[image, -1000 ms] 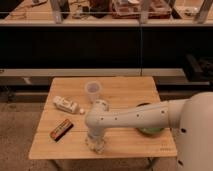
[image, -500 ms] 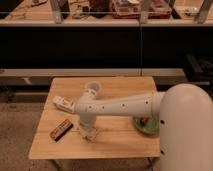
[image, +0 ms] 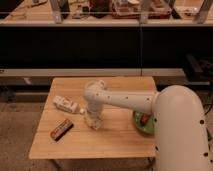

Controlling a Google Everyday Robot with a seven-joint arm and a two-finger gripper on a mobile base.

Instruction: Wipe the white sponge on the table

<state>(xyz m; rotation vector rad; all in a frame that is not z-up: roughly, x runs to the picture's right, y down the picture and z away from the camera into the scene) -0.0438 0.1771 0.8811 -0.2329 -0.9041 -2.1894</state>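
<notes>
A white oblong object [image: 66, 104], which looks like a bottle with a cap, lies on the left part of the wooden table [image: 120, 142]. My gripper [image: 93, 120] points down at the table top near the middle, a little to the right of and nearer than the bottle, apart from it. The white arm [image: 125, 100] reaches to it from the right. The gripper's tip sits low, at or just above the wood.
A dark snack bar [image: 61, 129] lies at the front left. A clear cup [image: 95, 85] stands behind the arm. A green bowl [image: 144, 123] with something in it sits at the right, partly hidden by my arm. A dark shelf unit stands behind the table.
My gripper has moved from the table's front middle towards the back and left, closer to the white bottle. The bottle, bar and cup have stayed put.
</notes>
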